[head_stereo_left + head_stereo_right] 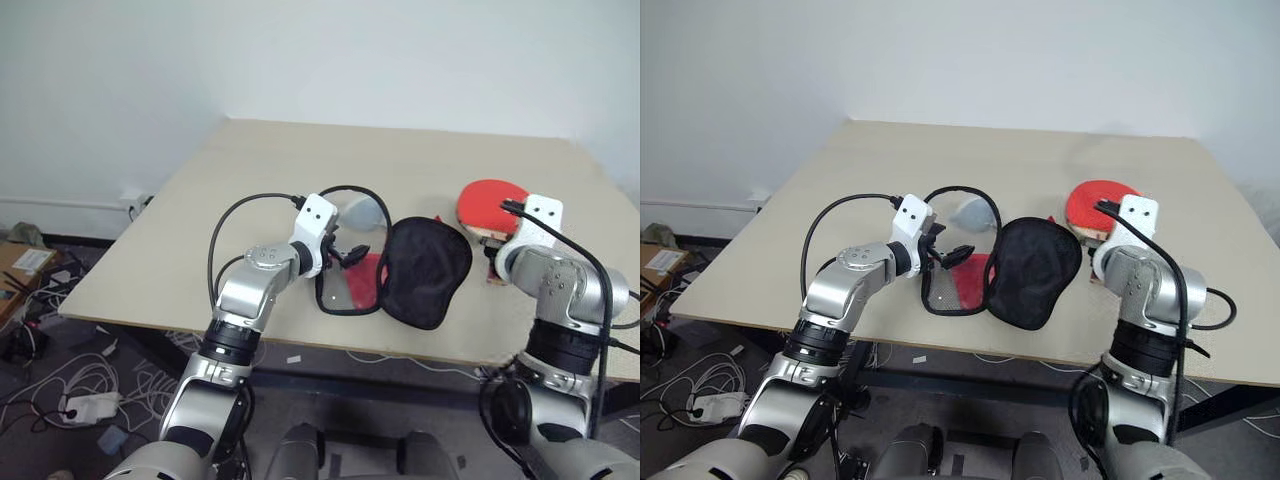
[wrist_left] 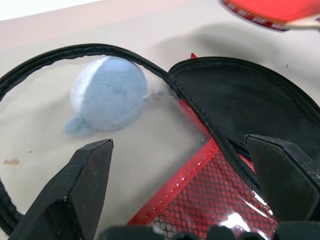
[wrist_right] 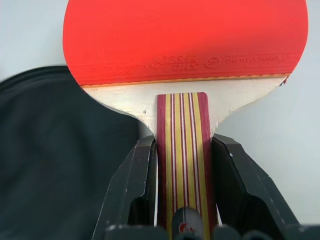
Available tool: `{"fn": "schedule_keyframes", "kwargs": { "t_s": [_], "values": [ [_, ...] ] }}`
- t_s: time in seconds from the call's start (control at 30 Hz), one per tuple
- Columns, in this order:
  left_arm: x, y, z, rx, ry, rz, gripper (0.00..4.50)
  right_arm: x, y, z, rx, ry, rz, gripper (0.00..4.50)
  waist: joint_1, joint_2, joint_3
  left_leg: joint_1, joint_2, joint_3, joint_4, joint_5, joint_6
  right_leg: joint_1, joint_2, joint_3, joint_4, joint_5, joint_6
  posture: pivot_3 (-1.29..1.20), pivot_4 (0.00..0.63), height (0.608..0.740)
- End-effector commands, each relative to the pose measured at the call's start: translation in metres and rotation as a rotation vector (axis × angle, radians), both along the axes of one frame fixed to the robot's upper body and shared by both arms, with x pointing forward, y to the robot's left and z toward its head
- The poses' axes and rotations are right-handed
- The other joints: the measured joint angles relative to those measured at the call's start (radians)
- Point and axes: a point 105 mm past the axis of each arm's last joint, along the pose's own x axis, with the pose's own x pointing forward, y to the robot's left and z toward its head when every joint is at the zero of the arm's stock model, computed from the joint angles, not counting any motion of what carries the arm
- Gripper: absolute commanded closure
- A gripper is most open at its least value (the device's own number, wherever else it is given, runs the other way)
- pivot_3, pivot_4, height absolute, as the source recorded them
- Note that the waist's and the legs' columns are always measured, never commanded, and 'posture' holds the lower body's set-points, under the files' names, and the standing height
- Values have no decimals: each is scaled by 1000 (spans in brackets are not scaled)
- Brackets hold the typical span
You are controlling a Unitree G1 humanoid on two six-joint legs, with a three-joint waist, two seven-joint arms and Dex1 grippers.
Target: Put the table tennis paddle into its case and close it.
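Right gripper [image 3: 180,200] clamped on the handle of the table tennis paddle [image 3: 185,40], blade pointing away, lifted just right of the case [image 1: 425,265]; case lying unzipped on the table [image 1: 300,150], black half on the right; left gripper [image 2: 185,195] spread wide over its clear panel

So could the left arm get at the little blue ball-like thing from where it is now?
Probably not directly: the left gripper is open and aimed at the blue ball-like thing, but the case's clear panel covers it.
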Motion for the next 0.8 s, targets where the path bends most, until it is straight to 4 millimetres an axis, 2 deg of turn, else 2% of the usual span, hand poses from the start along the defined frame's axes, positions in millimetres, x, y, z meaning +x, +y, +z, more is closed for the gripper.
{"fn": "schedule_keyframes", "kwargs": {
  "t_s": [0.03,0.3,0.43,0.8],
  "values": [
    [6,-1,18,-11,-54,6,0,2,7,36,9,-96,-35,3228,2,0,0,0,0,0,0,0,0,0,0,0,0,0,0,0,0,688],
    [9,-2,18,-6,-52,14,0,-2,34,34,96,15,-117,3228,3,1,0,0,0,0,0,0,0,0,0,-1,0,1,2,0,0,688],
    [11,-2,17,-1,-48,16,0,-3,59,26,185,68,-123,3228,4,2,-1,0,0,0,-1,0,-1,-1,0,-1,1,1,2,0,0,688],
    [14,-4,14,13,-43,6,0,-6,108,20,272,114,-27,3228,0,3,-1,0,0,0,-3,1,-1,-2,0,-1,2,2,2,0,0,688]
  ]
}}
